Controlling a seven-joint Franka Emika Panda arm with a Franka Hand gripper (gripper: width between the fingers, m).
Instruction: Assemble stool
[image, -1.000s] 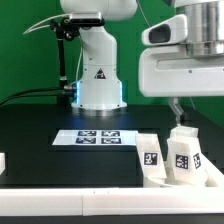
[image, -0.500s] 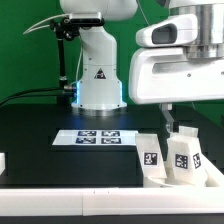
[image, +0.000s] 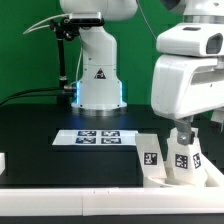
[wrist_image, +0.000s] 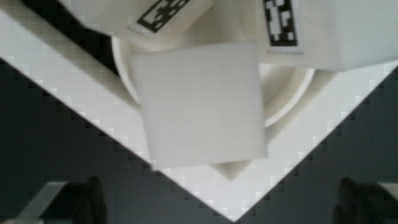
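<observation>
Three white legs are piled on the round white seat (wrist_image: 295, 98) in the corner made by the white bars. In the wrist view one leg (wrist_image: 196, 100) shows a plain face, and two legs (wrist_image: 164, 15) (wrist_image: 285, 25) show black-and-white tags. In the exterior view two tagged legs (image: 150, 155) (image: 182, 155) stand at the right front, and the seat is mostly hidden behind them. My gripper (image: 180, 130) hangs right above the right-hand leg. In the wrist view the gripper (wrist_image: 222, 205) is open, its fingers wide apart, with nothing between them.
The marker board (image: 98, 137) lies on the black table in front of the robot base (image: 98, 85). A long white bar (image: 70, 200) edges the table's front; the bars meet in a corner (wrist_image: 54, 70). A small white piece (image: 2, 160) sits at the exterior view's left edge.
The arm has turned its wrist and come down, so the fingers now hang just over the tagged legs. The legs and seat have not moved.
</observation>
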